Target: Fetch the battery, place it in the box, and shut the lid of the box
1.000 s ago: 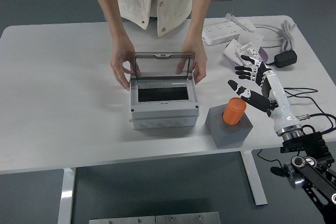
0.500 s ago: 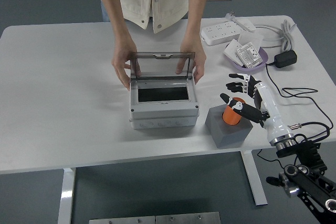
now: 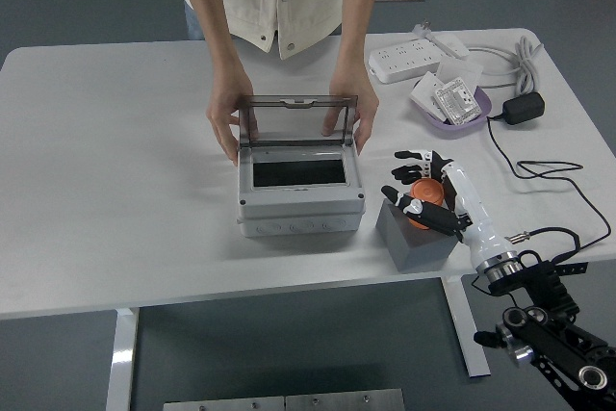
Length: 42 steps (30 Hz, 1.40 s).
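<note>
Right hand (image 3: 420, 192) now lower and nearer, fingers curled loosely around the orange battery (image 3: 426, 211), grip uncertain.

Even, bright light falls from overhead across the white rectangular counter (image 3: 115, 170), whose surface reads clean without blown-out glare. Shadows are soft and short: a faint one sits under the front of the light grey plastic box (image 3: 300, 201), and a slightly darker one hugs the dark grey foam block (image 3: 416, 243). The smoky transparent lid (image 3: 298, 119) shows only mild reflection. Focus is sharp throughout, with no motion blur. The counter's edges bow slightly, hinting at mild wide-angle distortion.
</note>
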Available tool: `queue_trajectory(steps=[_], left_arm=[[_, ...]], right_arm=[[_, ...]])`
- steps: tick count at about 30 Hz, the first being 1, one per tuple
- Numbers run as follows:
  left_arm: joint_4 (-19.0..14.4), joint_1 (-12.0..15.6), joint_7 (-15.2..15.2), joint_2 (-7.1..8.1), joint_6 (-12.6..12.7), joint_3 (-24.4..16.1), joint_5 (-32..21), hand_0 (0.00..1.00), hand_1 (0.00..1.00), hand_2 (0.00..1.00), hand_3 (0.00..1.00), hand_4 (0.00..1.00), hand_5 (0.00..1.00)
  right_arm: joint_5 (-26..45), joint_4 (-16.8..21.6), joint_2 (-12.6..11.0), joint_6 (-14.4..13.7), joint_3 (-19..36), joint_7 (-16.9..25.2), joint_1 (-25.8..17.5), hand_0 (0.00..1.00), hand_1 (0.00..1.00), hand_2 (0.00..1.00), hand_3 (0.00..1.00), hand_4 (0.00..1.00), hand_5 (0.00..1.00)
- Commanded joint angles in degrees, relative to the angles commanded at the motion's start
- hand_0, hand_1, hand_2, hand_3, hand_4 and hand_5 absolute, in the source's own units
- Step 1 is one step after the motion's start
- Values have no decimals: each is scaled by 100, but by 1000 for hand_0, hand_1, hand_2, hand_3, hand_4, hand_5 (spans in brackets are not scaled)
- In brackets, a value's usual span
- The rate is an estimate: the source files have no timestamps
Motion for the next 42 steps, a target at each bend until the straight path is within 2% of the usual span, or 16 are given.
queue_trajectory(steps=[8,19,37,38,42], left_arm=[[0,4,-27,15,-8,90,-68,606,741,564,517,229,42],[0,-5,-41,15,-13,71,-57,603,741,563,514,224,40],[0,-9,-79,24,-3,149,-152,590,743,566,513,215,35],[0,-10,-84,24,0,157,-166,587,743,568,515,213,32],[0,-13,-97,31,7,175,-204,587,743,568,515,213,32]], right_arm=[[16,-170,22,6,56,7,9,554,578,552,680,875,337],[-53,-211,-2,5,159,-19,-55,555,583,553,680,874,336],[-59,-272,-12,-81,-23,-29,-78,553,585,555,680,865,326],[-48,-272,-14,-97,-34,-26,-77,533,569,544,671,799,251],[-18,-279,-21,-135,-70,-31,-74,533,569,544,671,799,251]])
